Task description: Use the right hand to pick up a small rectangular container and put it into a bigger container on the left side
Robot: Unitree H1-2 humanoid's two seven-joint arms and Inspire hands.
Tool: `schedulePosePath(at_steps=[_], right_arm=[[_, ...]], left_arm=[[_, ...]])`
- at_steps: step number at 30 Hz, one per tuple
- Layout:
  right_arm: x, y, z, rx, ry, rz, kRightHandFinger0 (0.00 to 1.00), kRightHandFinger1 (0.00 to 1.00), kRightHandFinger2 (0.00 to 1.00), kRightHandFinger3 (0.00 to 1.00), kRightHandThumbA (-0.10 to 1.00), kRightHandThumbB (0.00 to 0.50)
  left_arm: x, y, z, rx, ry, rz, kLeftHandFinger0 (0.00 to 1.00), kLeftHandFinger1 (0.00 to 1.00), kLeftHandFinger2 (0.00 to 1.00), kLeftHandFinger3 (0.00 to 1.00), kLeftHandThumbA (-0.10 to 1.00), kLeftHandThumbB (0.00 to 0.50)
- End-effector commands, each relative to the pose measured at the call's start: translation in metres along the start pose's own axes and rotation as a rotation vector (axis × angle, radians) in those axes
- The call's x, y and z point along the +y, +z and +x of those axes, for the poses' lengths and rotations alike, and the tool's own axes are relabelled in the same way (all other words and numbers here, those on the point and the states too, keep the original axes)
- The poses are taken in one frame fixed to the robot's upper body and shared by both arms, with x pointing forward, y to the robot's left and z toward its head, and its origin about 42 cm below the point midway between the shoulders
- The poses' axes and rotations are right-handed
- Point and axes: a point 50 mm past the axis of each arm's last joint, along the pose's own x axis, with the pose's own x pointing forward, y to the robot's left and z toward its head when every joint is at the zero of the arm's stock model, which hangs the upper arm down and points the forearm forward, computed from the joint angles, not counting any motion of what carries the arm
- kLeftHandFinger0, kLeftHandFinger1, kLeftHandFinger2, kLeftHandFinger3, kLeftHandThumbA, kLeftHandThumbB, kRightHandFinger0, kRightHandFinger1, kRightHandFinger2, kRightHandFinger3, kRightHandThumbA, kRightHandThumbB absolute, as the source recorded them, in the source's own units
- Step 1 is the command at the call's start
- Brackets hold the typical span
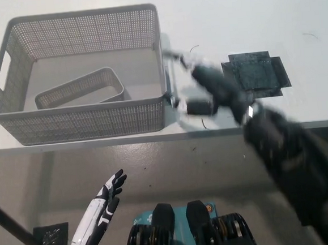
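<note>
The small grey rectangular container (80, 89) lies inside the big grey perforated basket (87, 120) at the table's left, near its front-left corner. My black right hand (210, 90) is blurred over the table just right of the basket, holding nothing, with its fingers spread toward the basket's right wall. The black right arm (292, 158) runs off to the lower right. My white left hand (105, 204) rests open below the table edge at lower left.
A dark square patch (255, 72) lies on the white table (247, 19) right of the hand. The table's front edge runs across the picture at mid height, with grey floor below it.
</note>
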Motion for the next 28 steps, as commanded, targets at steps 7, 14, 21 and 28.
schedulePosePath(at_steps=[7,14,21,28], right_arm=[[-0.001,0.191,-0.199,-0.907,-0.855,0.389,1.00,1.00,1.00,1.00,0.70,0.304],[0.020,0.149,-0.182,-0.692,-0.950,0.176,1.00,1.00,1.00,1.00,1.00,0.199],[0.056,0.055,-0.181,-0.313,-0.699,0.223,1.00,1.00,1.00,1.00,1.00,0.112],[0.091,-0.022,-0.168,0.124,-0.440,0.608,1.00,1.00,1.00,1.00,1.00,0.070]], left_arm=[[-0.011,0.004,0.004,-0.072,-0.035,0.003,1.00,1.00,1.00,1.00,1.00,0.304],[-0.008,0.007,0.011,-0.083,-0.031,0.032,1.00,1.00,1.00,1.00,1.00,0.287],[-0.009,0.006,0.010,-0.079,-0.027,0.030,1.00,1.00,1.00,1.00,1.00,0.300],[-0.006,0.010,0.014,-0.096,-0.026,0.036,1.00,1.00,1.00,1.00,1.00,0.284]])
